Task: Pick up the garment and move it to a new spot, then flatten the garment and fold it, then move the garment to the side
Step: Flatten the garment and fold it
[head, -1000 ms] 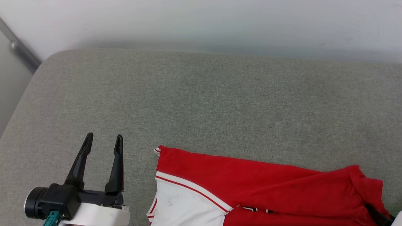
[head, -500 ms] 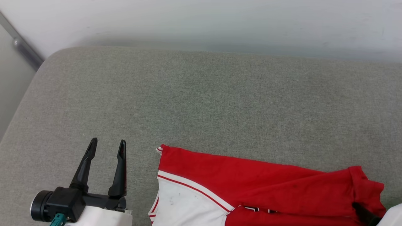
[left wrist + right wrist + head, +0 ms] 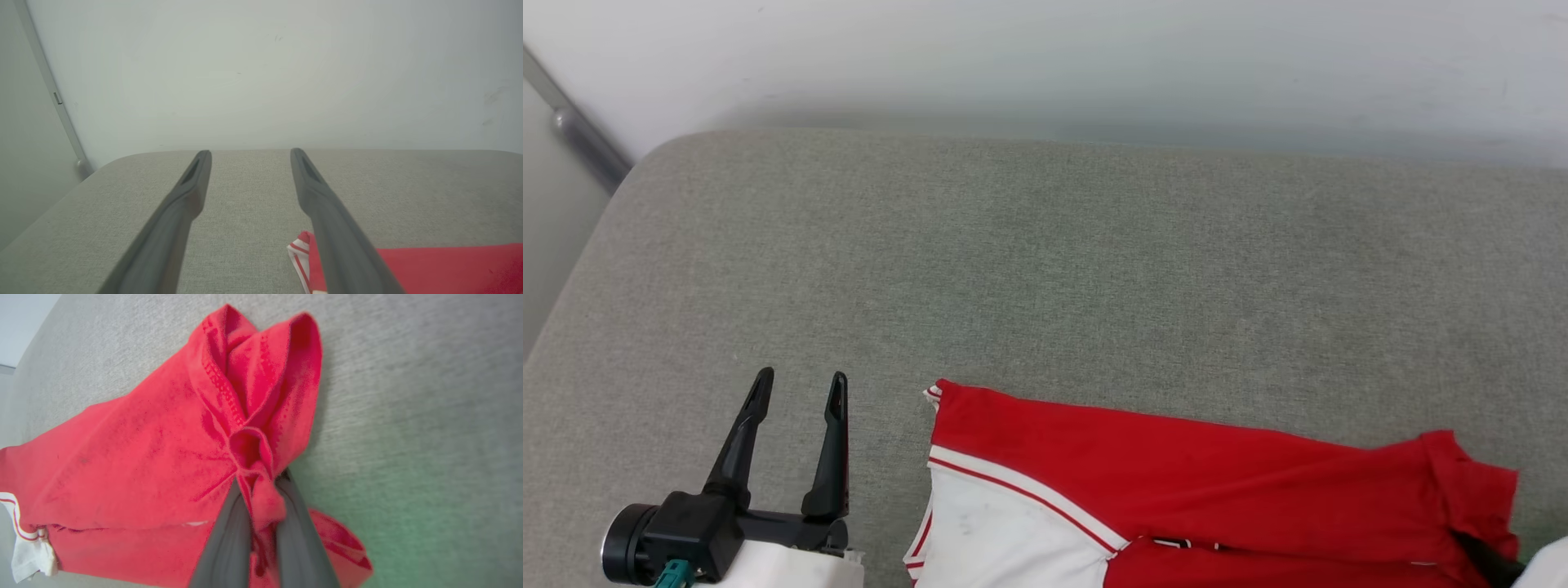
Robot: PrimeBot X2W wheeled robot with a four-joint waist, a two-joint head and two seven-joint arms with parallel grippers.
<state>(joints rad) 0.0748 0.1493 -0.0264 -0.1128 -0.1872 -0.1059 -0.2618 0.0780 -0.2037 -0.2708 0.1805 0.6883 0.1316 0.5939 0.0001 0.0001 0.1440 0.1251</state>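
I have the right gripper (image 3: 261, 479) pinching the garment (image 3: 135, 449), a red jersey-style shirt of soft knit with white short sleeves and red-and-white striped trim. It grips the right end, the two dark fingers pressed together with a knot of cloth squeezed up between them. The shirt lies crumpled along the near side of the grey-green woven padded surface (image 3: 1045, 245), white sleeve toward the left and gathered stitched edge toward the right.

For the pick-up, I judge the bite to be thin, since only a twist of that stitched edge sits in the fingers. I would raise the wrist slowly and straight up, watching whether the fold slides out, before carrying anything sideways. Lifted from one point the shirt will likely hang like a rope, so flattening should go easier if the other arm takes the striped sleeve corner.

The right arm comes in from the near right, fingers angled toward the far left across the cloth. The left gripper (image 3: 800, 377) hovers over bare padding just left of the sleeve corner. Its fingers are spread wide, holding nothing, and point toward the pale far wall (image 3: 1045, 57).
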